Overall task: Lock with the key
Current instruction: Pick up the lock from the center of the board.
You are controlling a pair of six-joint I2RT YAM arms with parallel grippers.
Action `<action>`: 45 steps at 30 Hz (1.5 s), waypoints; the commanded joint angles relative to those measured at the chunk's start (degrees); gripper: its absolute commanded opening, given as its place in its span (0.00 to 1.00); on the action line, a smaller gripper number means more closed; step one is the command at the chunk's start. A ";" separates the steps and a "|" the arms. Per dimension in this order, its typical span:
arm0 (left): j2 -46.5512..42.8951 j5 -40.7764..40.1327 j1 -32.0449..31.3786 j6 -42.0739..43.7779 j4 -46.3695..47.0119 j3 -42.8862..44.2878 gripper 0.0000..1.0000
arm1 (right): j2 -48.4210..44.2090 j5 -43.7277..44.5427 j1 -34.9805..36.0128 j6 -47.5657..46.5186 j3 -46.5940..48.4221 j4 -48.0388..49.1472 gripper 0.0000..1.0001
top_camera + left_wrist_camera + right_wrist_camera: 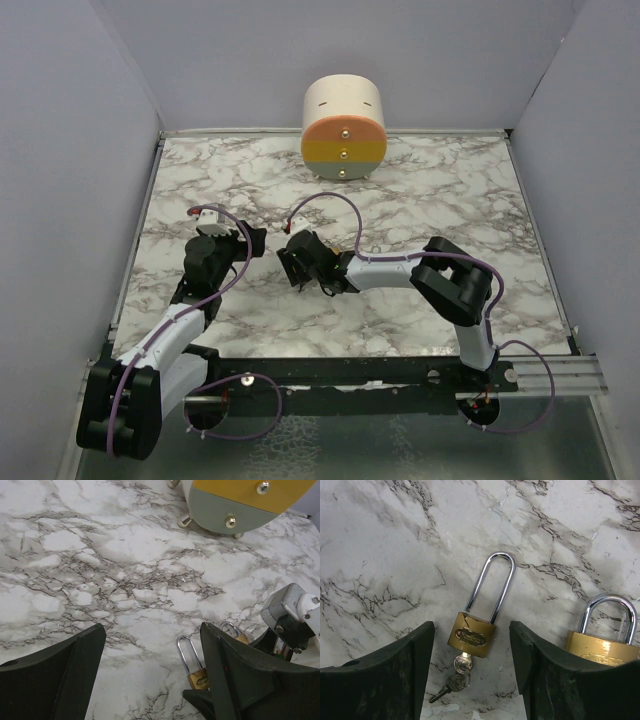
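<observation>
Top external, veined marble table (430, 190), lilac walls (230, 50), padlock (471, 636) lying flat

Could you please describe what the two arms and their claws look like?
The left arm and right arm have white links between chunky black joints, with thin purple cables looping alongside. The left claw and right claw each have two broad, matte black, wedge-shaped fingers.

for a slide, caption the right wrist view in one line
Open right pincer framing a long-shackled padlock with key inserted, on marble table; second padlock beside it
</observation>
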 commanded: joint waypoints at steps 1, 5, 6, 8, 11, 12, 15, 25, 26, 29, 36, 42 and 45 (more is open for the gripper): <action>0.26 0.67 0.55 -0.75 2.33 -0.19 0.79 | 3.94 4.07 2.01 2.29 0.69 -9.09 0.60; 0.13 0.25 0.63 -1.15 2.58 -0.55 0.79 | 4.22 6.73 3.19 3.55 0.52 -11.83 0.59; 0.13 0.18 0.63 -1.22 2.67 -0.60 0.79 | 4.34 6.91 3.35 3.69 0.22 -11.90 0.58; 0.09 0.18 0.72 -1.33 2.73 -0.65 0.80 | 4.62 7.27 3.52 4.12 0.27 -12.85 0.55; -0.02 0.12 0.77 -1.54 2.78 -0.60 0.79 | 4.92 7.79 3.78 4.62 0.46 -14.20 0.43; -0.11 0.09 0.80 -1.64 2.82 -0.60 0.79 | 4.92 7.97 3.86 4.69 0.31 -14.20 0.36; -0.22 -0.08 0.81 -1.93 2.82 -0.61 0.79 | 5.36 8.79 4.00 4.54 0.45 -14.35 0.02; -2.37 -0.78 1.08 -2.21 2.74 -1.04 0.80 | 1.89 10.53 4.00 -2.92 0.18 -8.11 0.01; -2.81 -0.87 1.07 -2.17 2.58 -1.04 0.80 | 1.18 10.67 3.89 -4.42 0.08 -7.18 0.01; -3.85 -0.80 1.12 -1.84 2.01 -0.76 0.80 | -1.09 10.74 3.95 -6.83 -0.06 -4.45 0.01; -5.37 -0.89 1.08 -0.77 -0.51 1.04 0.80 | -8.46 10.21 3.88 -10.97 -3.19 3.28 0.01; -6.53 -0.83 1.08 -0.10 -2.40 2.71 0.80 | -22.67 6.73 3.88 -14.95 -14.93 19.36 0.01; -7.15 0.55 1.07 -0.20 -3.13 3.72 0.80 | -30.17 6.61 3.90 -16.54 -20.67 26.13 0.01</action>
